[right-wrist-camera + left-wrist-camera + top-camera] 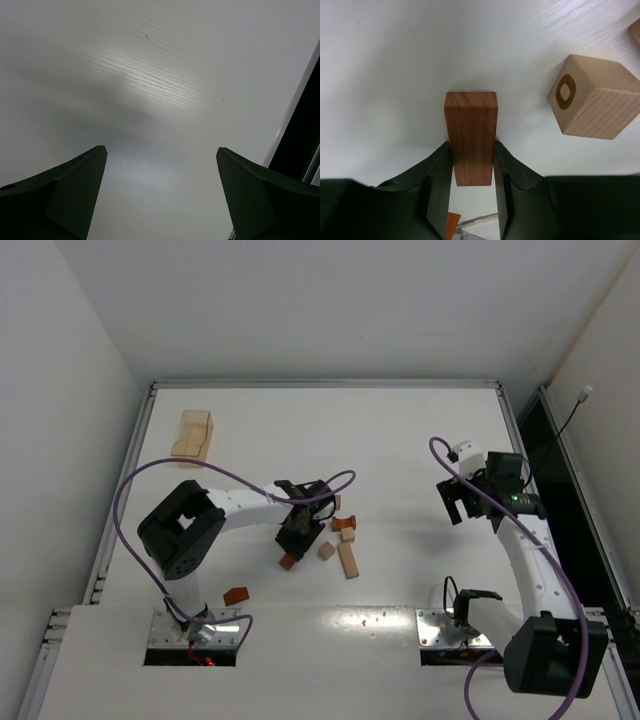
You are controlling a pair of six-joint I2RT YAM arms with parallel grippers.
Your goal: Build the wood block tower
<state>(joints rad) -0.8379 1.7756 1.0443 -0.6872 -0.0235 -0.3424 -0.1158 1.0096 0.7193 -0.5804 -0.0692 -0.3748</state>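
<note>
The left gripper (471,152) is clamped on a reddish bar (471,120) at mid-table, near a pale cube (597,97); held by one end, it could pivot, slip or knock the cube, while the right gripper (161,150) hangs spread wide, well apart.

Left arm (235,502) and right arm (528,558) are showing white tubular links and blocky black joint housings. A purple cable (168,461) is trailing along each. Silver base plates (165,625) are sitting under both. A green light (515,499) is glowing on the right arm. Fingers (437,175) are reading dark green-black and wedge-shaped.
</note>
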